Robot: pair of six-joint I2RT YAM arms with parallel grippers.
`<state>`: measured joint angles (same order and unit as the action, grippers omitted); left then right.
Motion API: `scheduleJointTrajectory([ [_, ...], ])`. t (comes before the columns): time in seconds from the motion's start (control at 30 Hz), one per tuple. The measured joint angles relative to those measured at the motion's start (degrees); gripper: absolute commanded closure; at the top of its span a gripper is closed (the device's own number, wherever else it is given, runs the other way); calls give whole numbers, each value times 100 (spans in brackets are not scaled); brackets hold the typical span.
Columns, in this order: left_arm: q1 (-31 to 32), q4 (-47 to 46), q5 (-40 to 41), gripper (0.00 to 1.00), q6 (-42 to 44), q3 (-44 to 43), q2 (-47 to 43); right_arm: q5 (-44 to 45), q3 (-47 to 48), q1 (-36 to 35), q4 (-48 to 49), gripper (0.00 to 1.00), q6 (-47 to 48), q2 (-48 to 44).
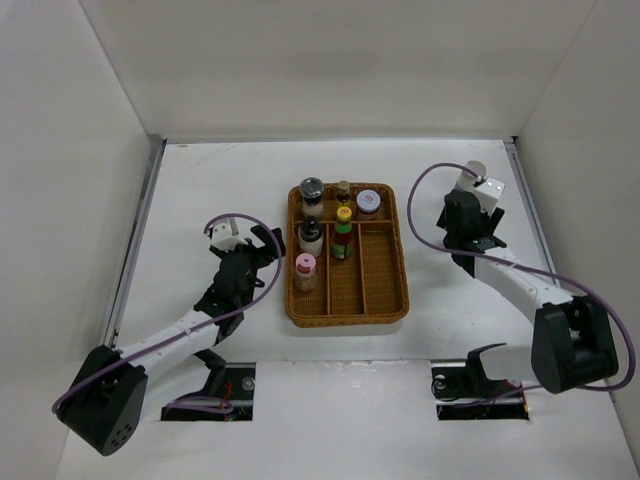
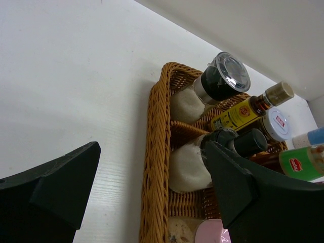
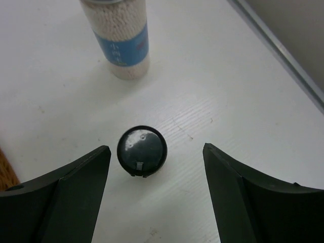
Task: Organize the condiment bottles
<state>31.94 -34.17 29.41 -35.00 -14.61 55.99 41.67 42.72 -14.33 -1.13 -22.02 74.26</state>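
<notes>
Right wrist view shows the right gripper open wide and holding nothing. A black-capped bottle stands right under it, between the two fingers, and touches neither. A blue-labelled bottle stands on the table just past the fingertips. Both are outside the wicker tray.

I think the step now is to pick up the black-capped bottle. For that the gripper needs to go straight down and then squeeze shut gently on the bottle.

The table is bare on both sides of the fingers, so there is room. The blue-labelled bottle ahead is near and could tip if bumped. The table's raised edge is out past one finger, well apart.

The left gripper is open wide too, with nothing in it. It hangs beside the tray wall, and the other bottles sit in the tray just ahead of it.
</notes>
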Motion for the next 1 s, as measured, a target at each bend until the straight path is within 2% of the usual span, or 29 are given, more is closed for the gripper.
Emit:
scheduleJointTrajectory([
  [0.2, 2, -7, -11, 14, -13, 2, -24, -413, 79, 164, -111, 23, -199, 297],
  [0.3, 9, -17, -13, 14, -15, 2, 4, -629, 116, 192, -85, 34, -258, 420],
  [0.5, 9, -22, -15, 14, -17, 2, 44, -785, 245, 199, 11, 68, -352, 697],
  [0.53, 7, -22, -17, 14, -17, 2, 44, -782, 247, 199, 11, 71, -350, 699],
  [0.67, 2, -22, -17, 14, -17, 2, 44, -680, 219, 76, -44, 70, -326, 448],
  [0.77, -17, -22, -17, 14, -17, 2, 44, -437, 129, -584, -170, 69, -236, -291],
  [0.9, -55, -28, -17, 14, -20, 2, 46, -162, 116, -2096, -284, 68, -162, -1331],
  [1.0, -81, -35, -17, 14, -22, 2, 74, -66, 118, -2870, -511, 68, -157, -1775],
])
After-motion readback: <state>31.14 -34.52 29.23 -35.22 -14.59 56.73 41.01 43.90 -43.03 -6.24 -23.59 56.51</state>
